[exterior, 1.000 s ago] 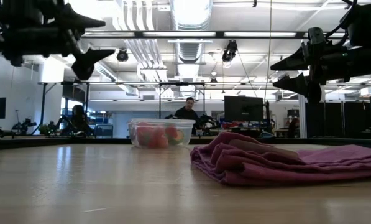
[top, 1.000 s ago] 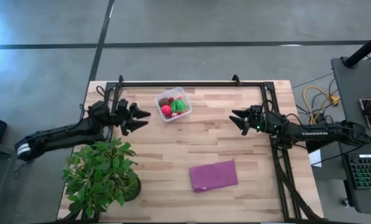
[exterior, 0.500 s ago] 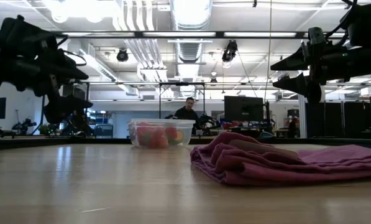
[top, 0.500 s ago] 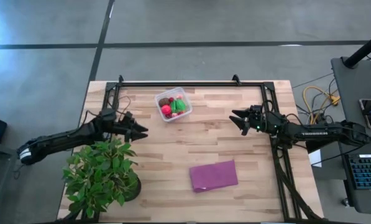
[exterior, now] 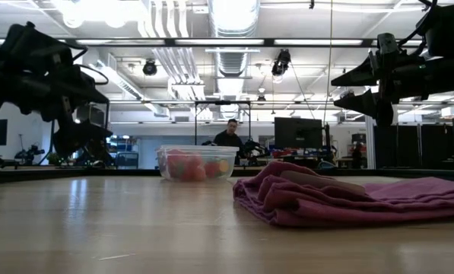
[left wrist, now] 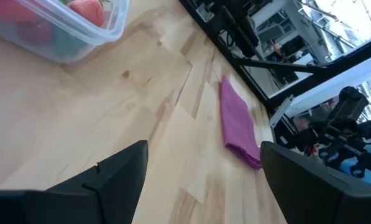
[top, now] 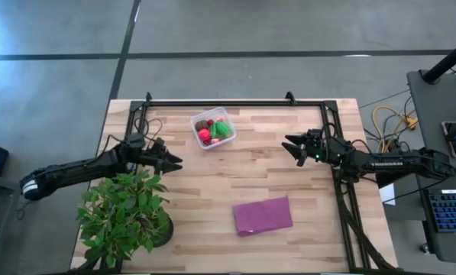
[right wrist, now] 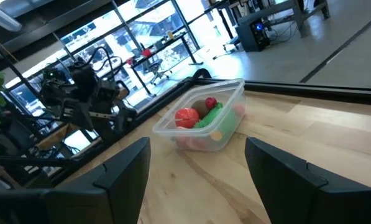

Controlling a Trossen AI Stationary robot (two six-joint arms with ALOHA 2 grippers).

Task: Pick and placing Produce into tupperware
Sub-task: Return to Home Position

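At the near edge of the bench (top: 212, 183), a folded purple cloth (top: 263, 215) is lying flat, and a leafy potted plant (top: 124, 214) is standing well apart from it on the left side. Farther in, the left gripper (top: 171, 162) is hovering just beyond the plant's leaves, its fingers spreading wide and holding nothing. Across the bench, the right gripper (top: 289, 150) is hanging above the wood, its fingers likewise gaping and touching nothing. White lettering is showing on the right arm, too small to read. Near the far edge, the tupperware (top: 194, 122) is sitting between the two grippers, apart from both. The Produce (top: 213, 131) is resting inside it: red, green and brown pieces. Beyond the bench, a person (exterior: 228, 137) is showing in the room.
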